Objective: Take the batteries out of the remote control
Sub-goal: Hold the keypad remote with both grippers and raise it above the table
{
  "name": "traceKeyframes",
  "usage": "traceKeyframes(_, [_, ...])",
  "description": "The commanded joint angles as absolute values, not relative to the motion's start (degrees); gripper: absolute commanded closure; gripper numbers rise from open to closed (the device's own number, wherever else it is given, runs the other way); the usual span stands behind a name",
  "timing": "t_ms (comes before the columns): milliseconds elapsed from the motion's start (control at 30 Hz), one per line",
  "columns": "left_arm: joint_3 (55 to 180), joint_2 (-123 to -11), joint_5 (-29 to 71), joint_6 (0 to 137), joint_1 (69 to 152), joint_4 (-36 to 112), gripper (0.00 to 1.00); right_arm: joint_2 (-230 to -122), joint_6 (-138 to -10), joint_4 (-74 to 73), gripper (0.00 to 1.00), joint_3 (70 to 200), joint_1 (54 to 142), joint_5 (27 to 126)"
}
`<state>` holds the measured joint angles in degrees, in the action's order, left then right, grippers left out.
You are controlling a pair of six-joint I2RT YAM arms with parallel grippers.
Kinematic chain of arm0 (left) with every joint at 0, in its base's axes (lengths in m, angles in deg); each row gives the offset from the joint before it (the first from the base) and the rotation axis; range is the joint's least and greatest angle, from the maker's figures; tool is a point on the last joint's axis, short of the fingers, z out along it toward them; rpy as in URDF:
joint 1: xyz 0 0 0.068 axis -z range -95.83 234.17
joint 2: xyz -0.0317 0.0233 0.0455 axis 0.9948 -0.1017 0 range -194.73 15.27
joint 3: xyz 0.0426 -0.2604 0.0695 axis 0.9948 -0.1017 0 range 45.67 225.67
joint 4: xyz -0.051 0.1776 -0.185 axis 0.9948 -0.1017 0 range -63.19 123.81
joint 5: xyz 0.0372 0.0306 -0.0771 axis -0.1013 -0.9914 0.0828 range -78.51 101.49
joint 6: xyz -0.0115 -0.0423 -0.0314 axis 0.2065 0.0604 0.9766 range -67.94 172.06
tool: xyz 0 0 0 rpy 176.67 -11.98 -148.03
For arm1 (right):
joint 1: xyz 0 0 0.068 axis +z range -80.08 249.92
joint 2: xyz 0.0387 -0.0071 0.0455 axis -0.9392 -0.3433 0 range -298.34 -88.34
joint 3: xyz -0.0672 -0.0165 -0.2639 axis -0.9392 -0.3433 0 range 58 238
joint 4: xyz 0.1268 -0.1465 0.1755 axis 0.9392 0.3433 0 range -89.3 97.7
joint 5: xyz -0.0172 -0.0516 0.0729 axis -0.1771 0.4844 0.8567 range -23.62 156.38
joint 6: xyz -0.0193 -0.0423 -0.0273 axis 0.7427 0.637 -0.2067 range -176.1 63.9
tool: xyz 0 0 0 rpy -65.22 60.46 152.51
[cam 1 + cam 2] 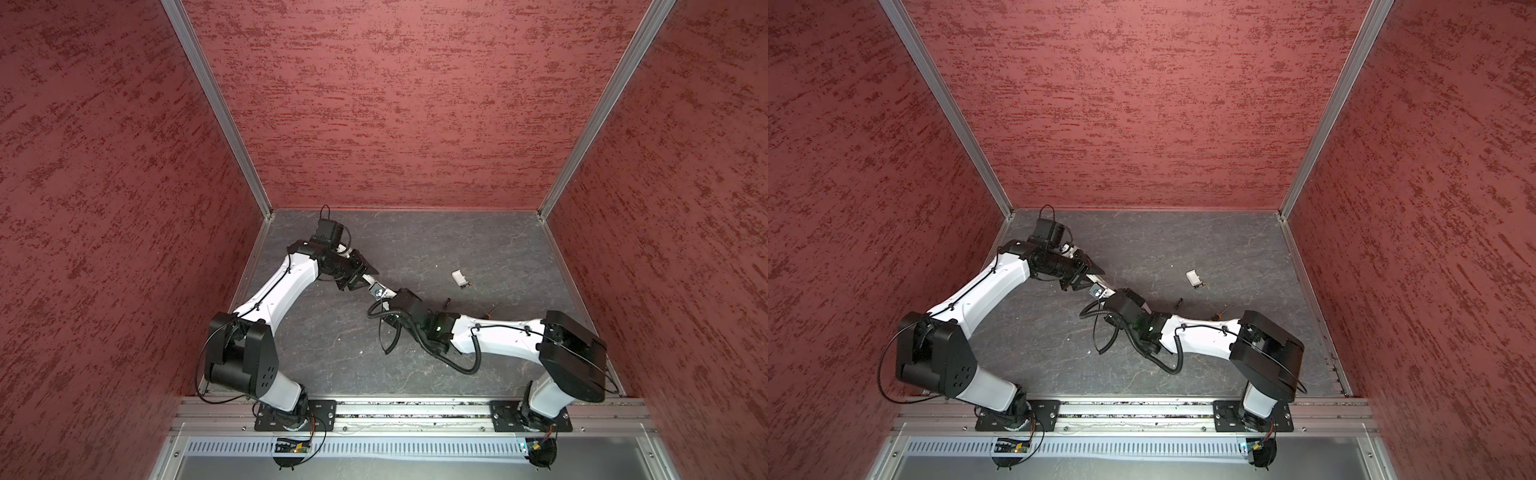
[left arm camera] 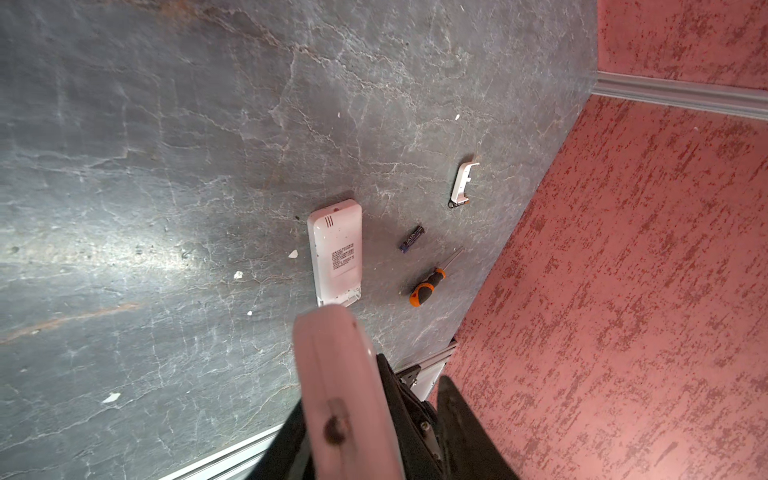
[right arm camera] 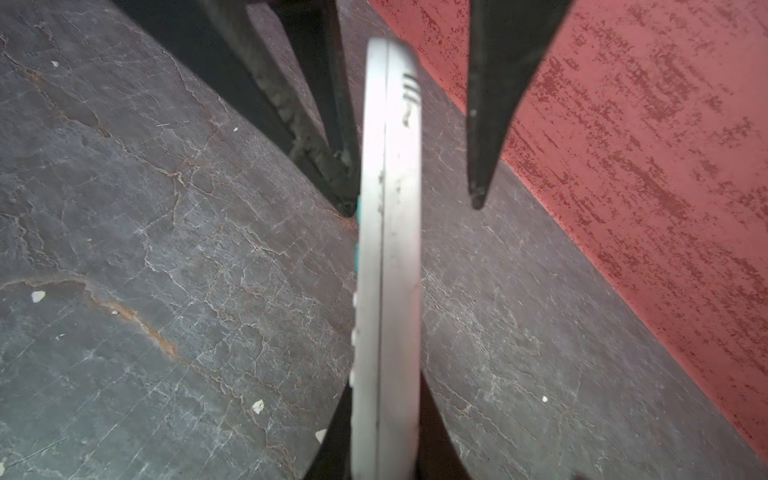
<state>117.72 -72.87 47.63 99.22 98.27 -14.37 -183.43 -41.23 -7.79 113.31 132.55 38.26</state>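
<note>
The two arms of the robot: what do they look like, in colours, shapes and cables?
Both the left arm and the right arm have smooth white links between bulky black joint housings, on black base plates. Thin black cables run along the white links; a ribbed black hose loops beside the right wrist. The left hand has black fingers tapering to narrow tips.

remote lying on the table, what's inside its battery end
The table remote lies back up. Its end looks uncovered: a pale recess, nothing discernible in it. The held remote hides the very tip, so that part can't be checked. One battery lies beside it.
</note>
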Motion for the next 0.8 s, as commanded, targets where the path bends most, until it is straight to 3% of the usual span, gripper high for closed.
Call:
traceKeyframes(0, [119.4,-74.1,48.5,96.7,97.5,-16.1,0.57,-183.6,-39.6,-11.3,1.00,116.1,133.1,36.0])
traceKeyframes(200, [119.4,-74.7,49.2,96.0,97.4,-15.8,0.63,-184.1,-38.5,-11.5,1.00,117.0,133.1,35.5])
traceKeyframes(567, [118.7,-74.6,49.6,95.6,96.6,-15.3,0.91,-185.8,-38.2,-12.1,0.98,118.1,133.2,34.0])
traceKeyframes(633, [118.3,-74.5,49.7,95.7,96.2,-14.8,1.00,-185.8,-38.5,-12.5,0.86,117.8,133.2,33.1])
traceKeyframes(767, [116.5,-74.0,51.6,97.4,94.7,-11.2,1.00,-184.9,-39.6,-12.4,0.51,117.1,133.3,33.0])
